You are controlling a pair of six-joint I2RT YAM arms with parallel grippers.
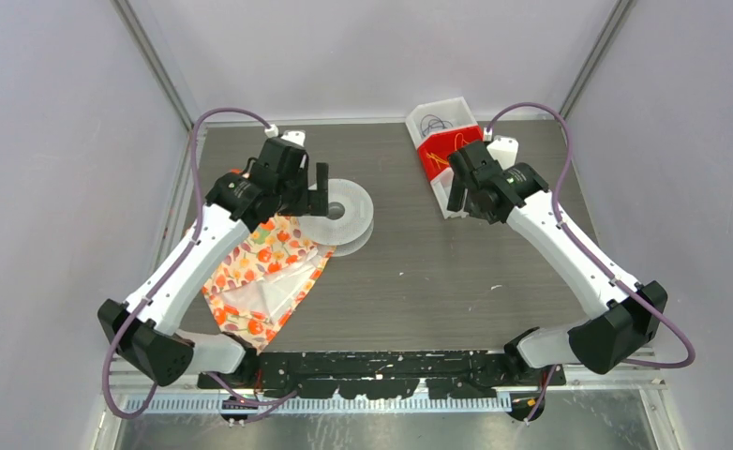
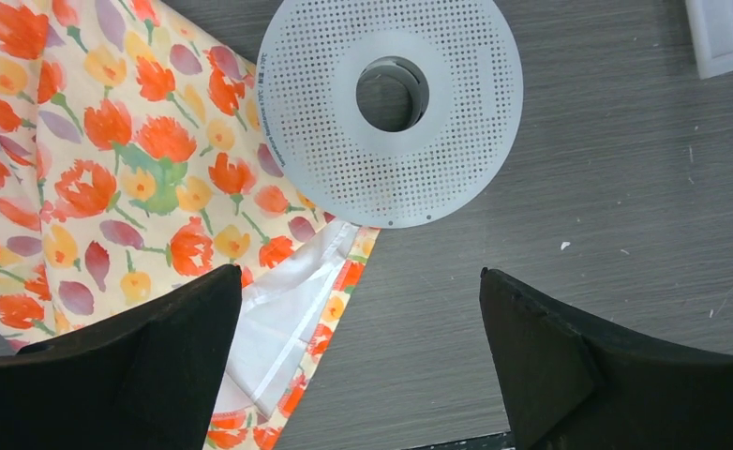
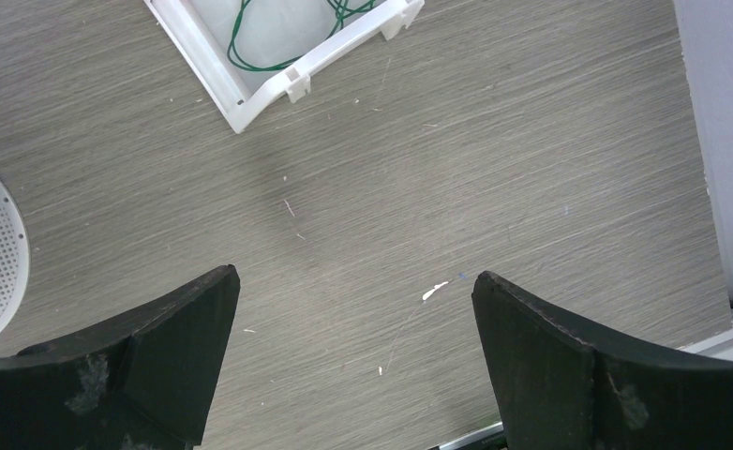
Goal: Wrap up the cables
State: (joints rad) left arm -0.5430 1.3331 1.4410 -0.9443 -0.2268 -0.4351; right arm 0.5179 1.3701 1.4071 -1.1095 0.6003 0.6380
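Three sections in white bin [image 1: 417, 120] at table [image 1: 419, 272] back right: pale one holds thin green cables [image 3: 241, 47], red one yellow-orange wire [image 1: 441, 150]. Perforated spool [image 2: 391, 112] left of centre, rim overlapping floral cloth [image 2: 110, 159]. Left gripper [image 2: 361, 281] spread wide, empty, over cloth edge. Right gripper [image 3: 355, 281] wide, empty, over bare tabletop beside bin.

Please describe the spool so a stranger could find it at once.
Look at the left half of the grey table, at the far corner of the flowered cloth. The spool is the only round thing: a pale perforated disc with a hollow centre.
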